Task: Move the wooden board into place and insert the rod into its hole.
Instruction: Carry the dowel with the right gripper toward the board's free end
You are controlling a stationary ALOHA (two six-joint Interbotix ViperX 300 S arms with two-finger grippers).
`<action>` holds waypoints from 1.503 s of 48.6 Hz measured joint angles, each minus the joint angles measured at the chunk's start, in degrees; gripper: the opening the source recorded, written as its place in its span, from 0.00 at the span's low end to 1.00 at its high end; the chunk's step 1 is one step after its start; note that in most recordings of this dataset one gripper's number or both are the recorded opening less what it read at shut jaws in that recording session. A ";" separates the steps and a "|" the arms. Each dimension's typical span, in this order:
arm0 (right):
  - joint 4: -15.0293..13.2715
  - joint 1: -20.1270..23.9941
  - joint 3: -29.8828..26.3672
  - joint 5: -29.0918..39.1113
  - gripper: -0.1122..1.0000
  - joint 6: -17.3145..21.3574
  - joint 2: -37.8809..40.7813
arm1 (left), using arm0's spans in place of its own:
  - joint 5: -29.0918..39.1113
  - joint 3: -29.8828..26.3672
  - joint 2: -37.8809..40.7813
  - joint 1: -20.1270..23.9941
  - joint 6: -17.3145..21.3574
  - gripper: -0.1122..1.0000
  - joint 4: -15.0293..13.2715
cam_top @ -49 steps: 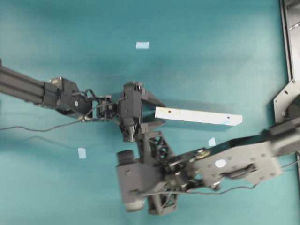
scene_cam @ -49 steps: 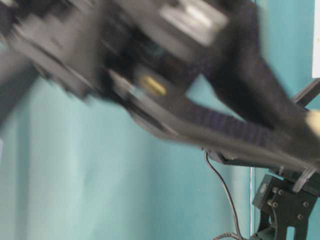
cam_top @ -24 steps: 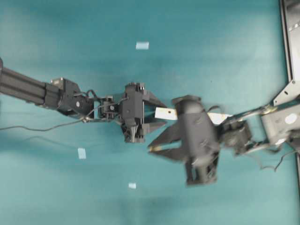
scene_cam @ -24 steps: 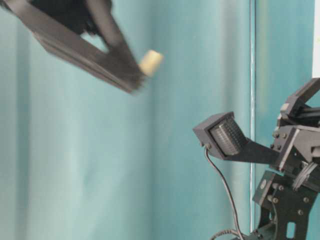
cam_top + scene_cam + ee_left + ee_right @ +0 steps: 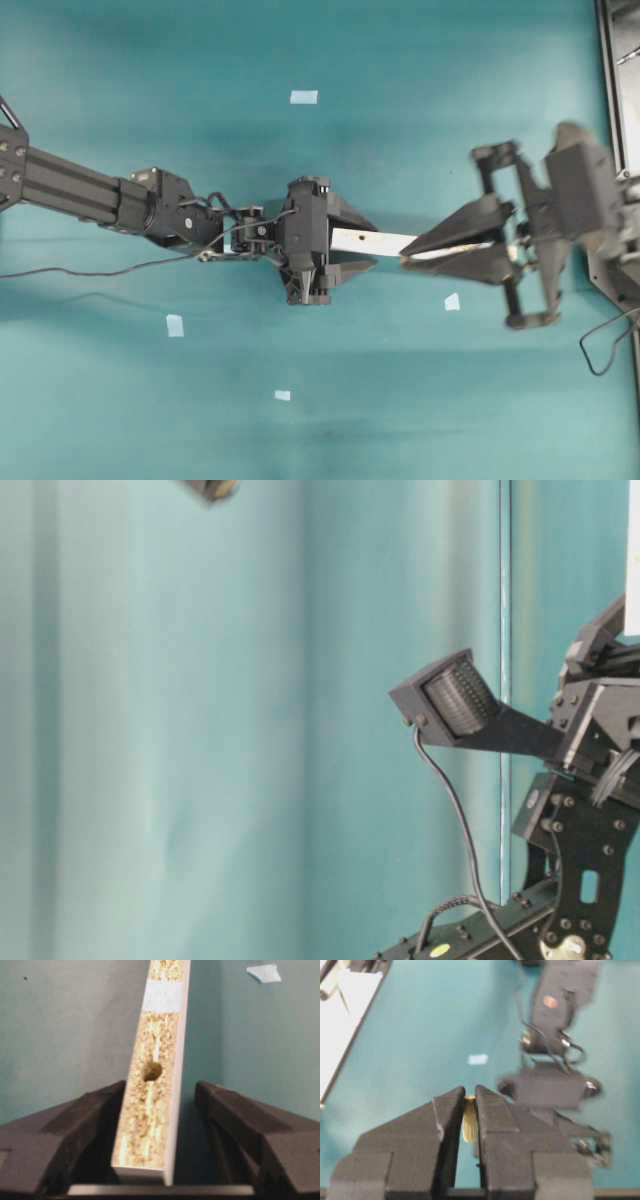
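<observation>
The wooden board (image 5: 372, 241) lies along the nine-to-three line between the left gripper's (image 5: 352, 242) parted fingers (image 5: 90, 1110). The right gripper's (image 5: 469, 1095) fingers pinch the rod (image 5: 469, 1122) at three o'clock.

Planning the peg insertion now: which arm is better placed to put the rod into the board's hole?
The right. Its end effector is already shut on the rod, near the wooden board. The left end effector straddles the board's end, hole facing up.
</observation>
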 measured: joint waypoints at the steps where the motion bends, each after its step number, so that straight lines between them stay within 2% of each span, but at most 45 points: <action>1: 0.09 -0.35 0.62 -0.18 0.18 -0.09 -0.88 | 0.18 0.00 -0.09 0.00 0.00 0.67 0.00; 13: 0.09 -4.48 7.73 -0.26 0.18 0.00 -11.07 | 2.02 0.26 -0.97 -0.62 0.00 0.38 0.00; 17: 0.00 -5.45 9.67 -0.26 0.18 -0.09 -13.54 | 2.72 0.18 -1.14 -0.79 0.00 0.35 0.00; 28: -0.53 -8.00 13.71 -1.93 0.18 -0.26 -18.11 | 5.54 -0.09 -1.67 -0.97 0.00 0.34 -0.09; 37: -1.76 -10.46 16.52 -9.76 0.18 -0.35 -18.11 | 6.06 -0.35 -1.76 -0.97 -0.09 0.34 0.00; 48: -1.85 -13.97 20.48 -23.55 0.18 -0.35 -13.97 | 6.24 -0.53 -1.76 -0.97 -0.18 0.34 -0.09; 65: -1.85 -16.61 25.05 -36.39 0.18 -1.76 -6.33 | 6.15 -0.53 -1.76 -0.97 -0.18 0.34 -0.09; 73: -1.41 -17.58 26.10 -42.19 0.18 -2.99 -2.55 | 3.16 0.09 -1.05 -1.05 -0.09 0.34 -0.09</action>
